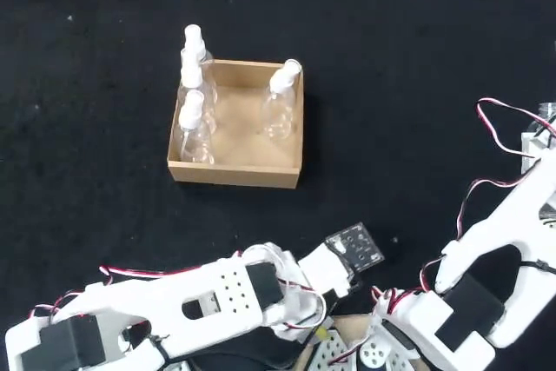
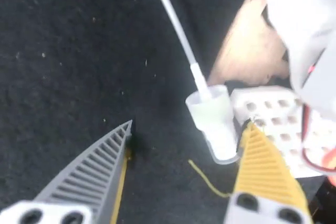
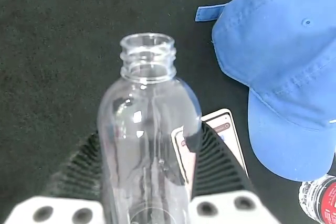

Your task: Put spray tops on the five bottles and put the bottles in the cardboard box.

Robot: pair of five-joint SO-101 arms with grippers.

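- The box (image 1: 234, 175) sits on the black bench (image 1: 417, 84), well apart from both arms at the near edge
- Three topped bottles (image 1: 192, 115) stand upright in a row along the box's left wall
- A fourth topped bottle (image 1: 281, 102) stands upright against the right wall, near the far corner
- The left gripper (image 2: 189, 126) hangs low over the bench with its jaws wide, one grey and one yellow
- A loose spray top (image 2: 212, 121) lies between those jaws, touching the yellow one and well clear of the grey one; its thin tube (image 2: 173, 19) points away from the gripper
- The right gripper (image 3: 151, 132) has its jaws closed on the body of a clear bottle (image 3: 144, 98), one jaw on each side
- That bottle has no top; its threaded neck is open and points away from the wrist
- Beyond it on the bench lie a blue cap (image 3: 283, 66), a phone (image 3: 226, 129) and a red-labelled bottle (image 3: 320, 200)
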